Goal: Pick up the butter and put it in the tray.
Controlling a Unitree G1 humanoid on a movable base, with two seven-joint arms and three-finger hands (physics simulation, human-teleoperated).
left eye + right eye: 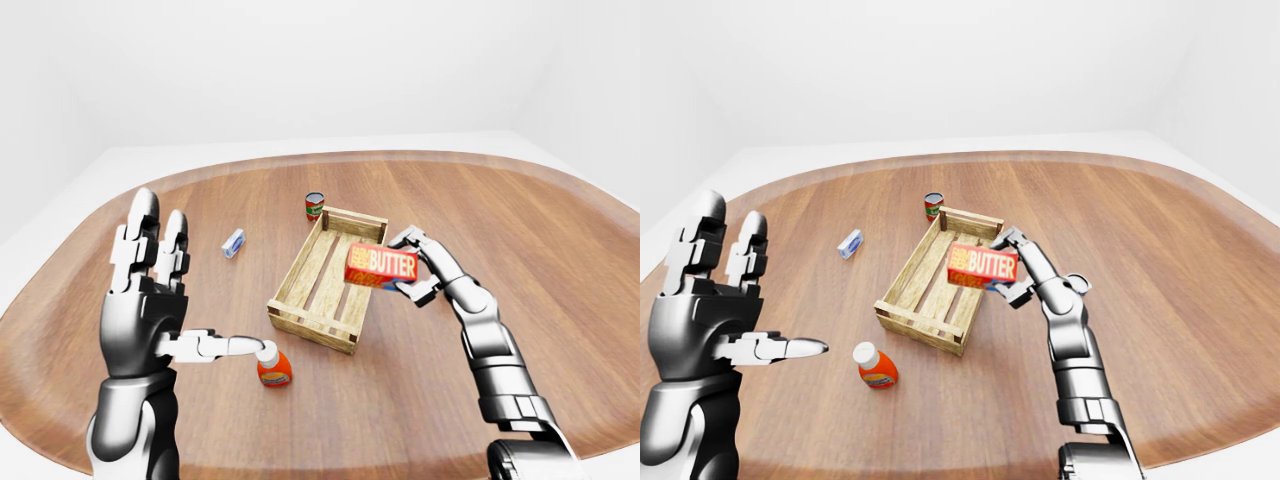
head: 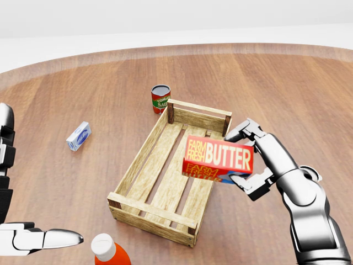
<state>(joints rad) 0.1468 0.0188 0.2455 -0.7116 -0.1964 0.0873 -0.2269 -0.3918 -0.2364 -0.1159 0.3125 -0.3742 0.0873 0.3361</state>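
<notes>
Currently, left-eye view: right hand point(image 1: 425, 266) clamped on butter point(image 1: 380, 265), box at its 9 o'clock, above tray point(image 1: 322, 282). Head view: butter over the tray's 3 o'clock rail. Right-eye view: left hand point(image 1: 710, 315) held up, fingers spread apart.

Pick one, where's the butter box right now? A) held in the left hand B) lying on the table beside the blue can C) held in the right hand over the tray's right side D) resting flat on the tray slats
C: the right hand has its fingers closed round the butter box, which is held in the air over the right side of the wooden tray, not resting on the slats.
</notes>
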